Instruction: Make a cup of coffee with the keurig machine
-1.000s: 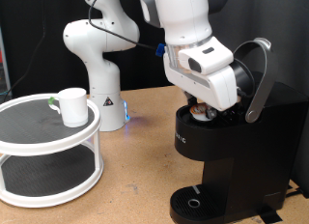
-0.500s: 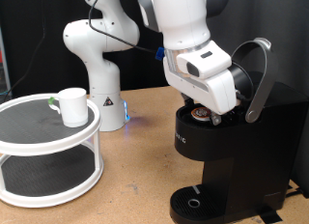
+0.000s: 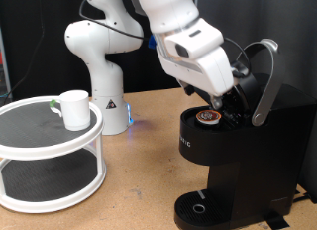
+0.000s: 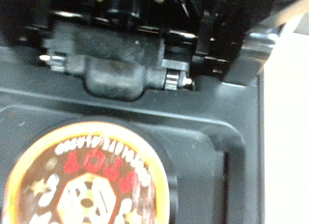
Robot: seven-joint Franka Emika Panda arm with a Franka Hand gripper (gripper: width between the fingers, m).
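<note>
Hung just above the open brew head of the keurig (image 3: 233, 151), at the exterior view's right: the hand (image 3: 226, 101), tilted, its fingertips showing below its own white body. Released, not clenched. Stood raised behind it, the silver-grey lid handle (image 3: 265, 81). Sat in the brew chamber, a pod (image 3: 209, 116) with an orange-rimmed printed foil top, filling the near part of the wrist view (image 4: 85, 181). Rested well apart at the exterior view's left, the cup (image 3: 73, 108), upright on the top tier of a round white stand (image 3: 50, 156) on the wooden surface (image 3: 139, 180).
</note>
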